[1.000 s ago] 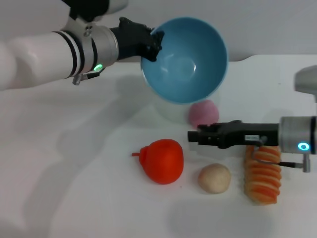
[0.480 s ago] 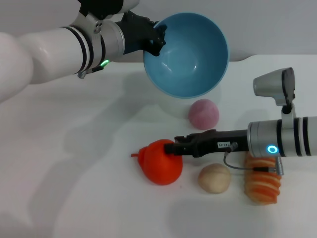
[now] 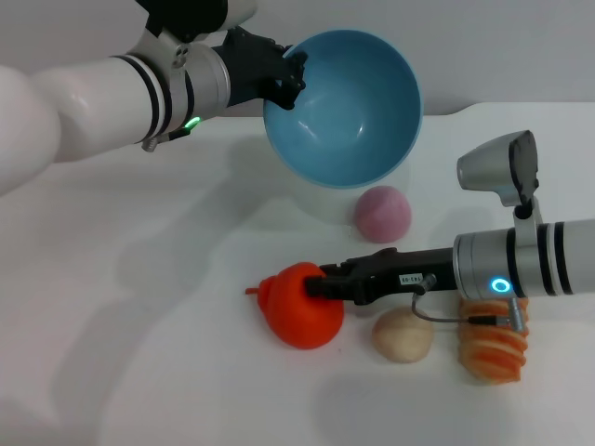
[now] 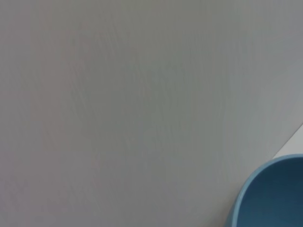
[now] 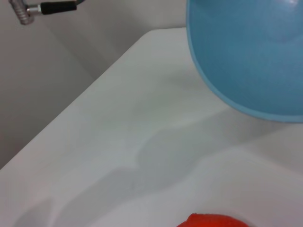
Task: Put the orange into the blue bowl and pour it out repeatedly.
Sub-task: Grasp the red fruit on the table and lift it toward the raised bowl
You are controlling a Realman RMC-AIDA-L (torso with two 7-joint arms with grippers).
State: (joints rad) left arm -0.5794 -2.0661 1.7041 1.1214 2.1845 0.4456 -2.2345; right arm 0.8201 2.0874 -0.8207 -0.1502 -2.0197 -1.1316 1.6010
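Head view: your right gripper (image 3: 321, 285) sits at the orange (image 3: 302, 305) on the table (image 3: 139, 325); whether its fingers have closed I cannot tell. Step in hand: pick-up. Next, secure the grip and lift toward the bowl (image 3: 342, 107), which the left gripper (image 3: 290, 79) holds clamped at the rim, raised and tilted. A small gripper label is unreadable.

A light blue bowl (image 3: 344, 107), a red-orange orange (image 3: 299, 304), a pink ball (image 3: 382, 213), a beige ball (image 3: 403, 334) and an orange-and-cream striped loaf (image 3: 493, 342) were seen on a white table (image 3: 139, 307).
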